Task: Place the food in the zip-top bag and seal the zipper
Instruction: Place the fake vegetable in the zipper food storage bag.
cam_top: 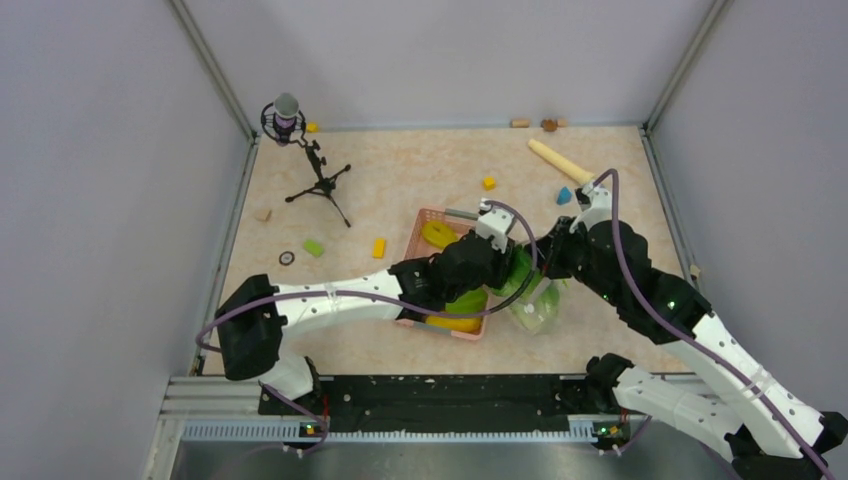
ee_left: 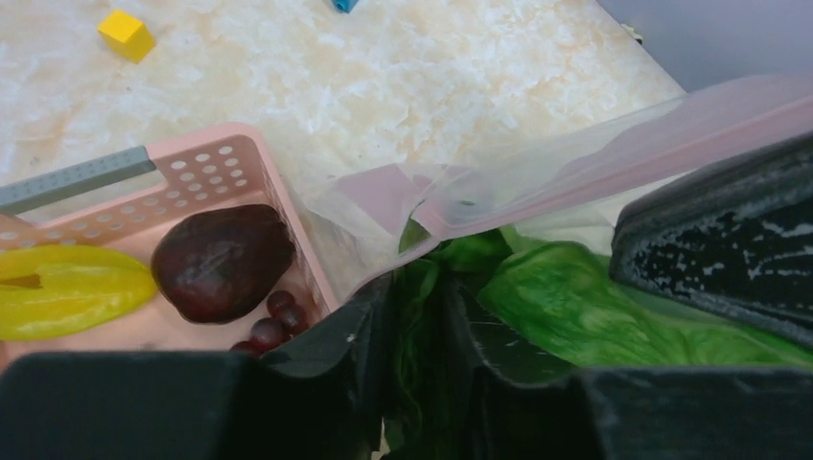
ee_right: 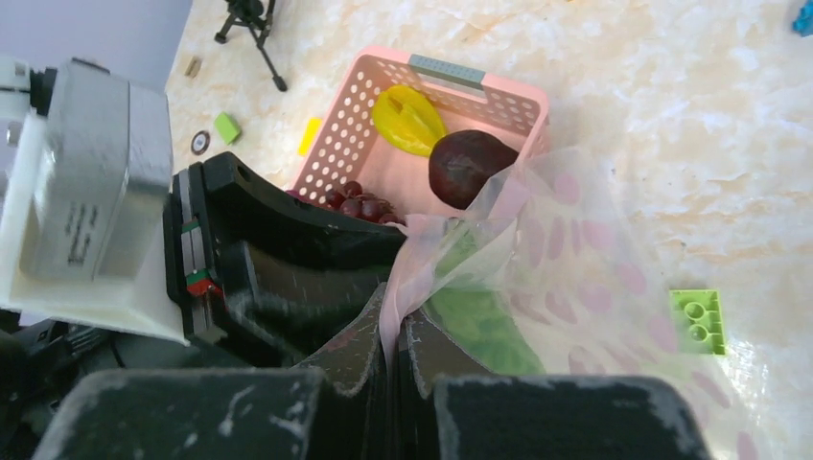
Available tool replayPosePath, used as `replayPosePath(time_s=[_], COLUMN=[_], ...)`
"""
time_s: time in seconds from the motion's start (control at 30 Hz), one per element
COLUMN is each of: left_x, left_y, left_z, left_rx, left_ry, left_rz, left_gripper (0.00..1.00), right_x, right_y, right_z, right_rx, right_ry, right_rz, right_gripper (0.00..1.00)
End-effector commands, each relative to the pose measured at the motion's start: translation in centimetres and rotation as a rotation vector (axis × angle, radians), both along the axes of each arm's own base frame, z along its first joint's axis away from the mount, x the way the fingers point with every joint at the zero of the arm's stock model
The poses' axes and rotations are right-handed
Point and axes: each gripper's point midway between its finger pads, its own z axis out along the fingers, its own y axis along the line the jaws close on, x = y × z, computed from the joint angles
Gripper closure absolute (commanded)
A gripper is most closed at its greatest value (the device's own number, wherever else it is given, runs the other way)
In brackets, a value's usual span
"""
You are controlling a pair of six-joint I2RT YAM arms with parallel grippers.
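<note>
The clear zip-top bag (cam_top: 538, 308) lies just right of the pink basket (cam_top: 424, 216). My left gripper (ee_left: 422, 321) is opening around a leaf of the green lettuce head (ee_left: 575, 307), which sits at the bag's mouth under the pinkish zipper edge (ee_left: 614, 158). My right gripper (ee_right: 395, 321) is shut on the bag's pink edge (ee_right: 407, 259) and holds it up. The lettuce shows through the bag (ee_right: 479, 326). In the basket lie a yellow fruit (ee_right: 407, 120), a dark purple-brown piece (ee_right: 470, 163) and small dark grapes (ee_right: 355, 203). A green piece (cam_top: 466, 300) shows under my left arm.
A microphone on a tripod (cam_top: 300, 150) stands at the back left. A beige rolling pin (cam_top: 560, 160) lies at the back right. Small blocks are scattered: yellow (cam_top: 489, 183), yellow (cam_top: 379, 247), green (cam_top: 314, 247), blue (cam_top: 565, 195). A green brick (ee_right: 698, 321) lies beside the bag.
</note>
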Motion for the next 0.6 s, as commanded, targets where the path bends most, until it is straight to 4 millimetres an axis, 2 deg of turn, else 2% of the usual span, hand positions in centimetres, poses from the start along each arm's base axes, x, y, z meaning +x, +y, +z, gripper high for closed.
replayPosePath(time_s=[0.0,0.1,0.27,0.4,0.57], left_x=[-2.2,-3.6,-4.2,-4.7,-4.7], left_y=[1.9,1.4,1.6,2.8,5.2], left_z=[-4.5,-2.9,0.5,2.1,3.0], left_rx=[0.151,0.086,-0.019,-0.075,-0.149], left_ry=[0.124,0.105,0.046,0.029,0.026], left_rz=[-0.083,-0.180,-0.215,-0.207,-0.130], left_gripper=[0.55,0.28,0.04,0.03,0.03], right_x=[1.5,2.1,2.4,2.4,2.4], right_y=[-1.1,-1.8,-2.2,-2.5,-2.6], right_z=[6.2,5.2,4.5,4.5,4.2], right_rx=[0.142,0.107,0.092,0.096,0.095], right_ry=[-0.189,-0.175,-0.161,-0.162,-0.160], right_rz=[-0.104,-0.149,-0.188,-0.199,-0.209], right_gripper=[1.00,1.00,1.00,1.00,1.00])
